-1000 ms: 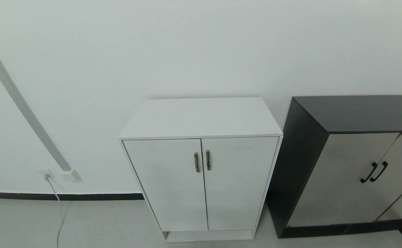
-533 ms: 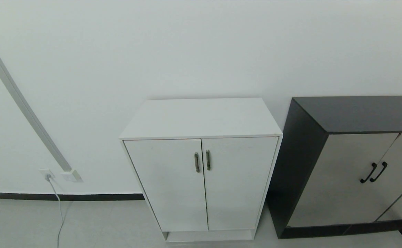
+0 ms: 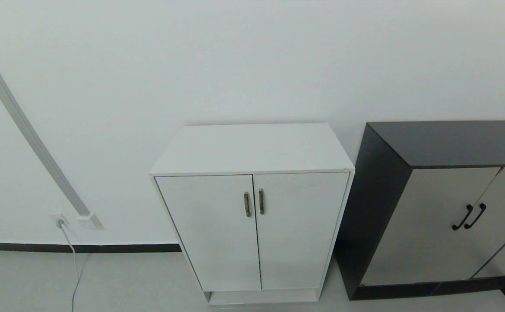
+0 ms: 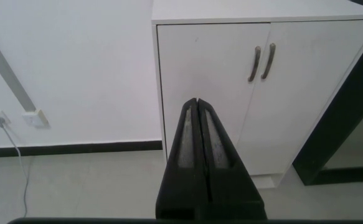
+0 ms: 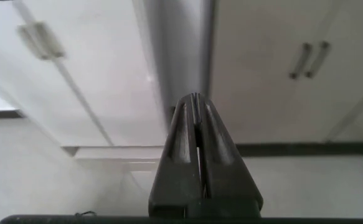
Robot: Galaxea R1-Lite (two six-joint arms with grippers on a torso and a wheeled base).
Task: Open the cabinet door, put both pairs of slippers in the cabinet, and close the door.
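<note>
The white cabinet (image 3: 252, 149) stands against the wall with both doors shut. Its two metal handles (image 3: 254, 203) sit side by side at the middle seam. In the left wrist view my left gripper (image 4: 197, 102) is shut with nothing in it, some way in front of the white cabinet (image 4: 206, 74) and level with its left door. My right gripper (image 5: 195, 98) is also shut and holds nothing. It hangs in front of the gap between the white cabinet (image 5: 81, 81) and its dark neighbour.
A black cabinet (image 3: 443, 143) with plain light-grey doors and black handles (image 3: 469, 216) stands close on the white one's right. A wall socket with a grey cable (image 3: 72, 255) and a slanted cable duct (image 3: 27, 130) are on the left. Grey floor lies in front.
A small dark shape at the head view's right edge one second ago has gone from the picture. The cabinets and doors stand as before.
</note>
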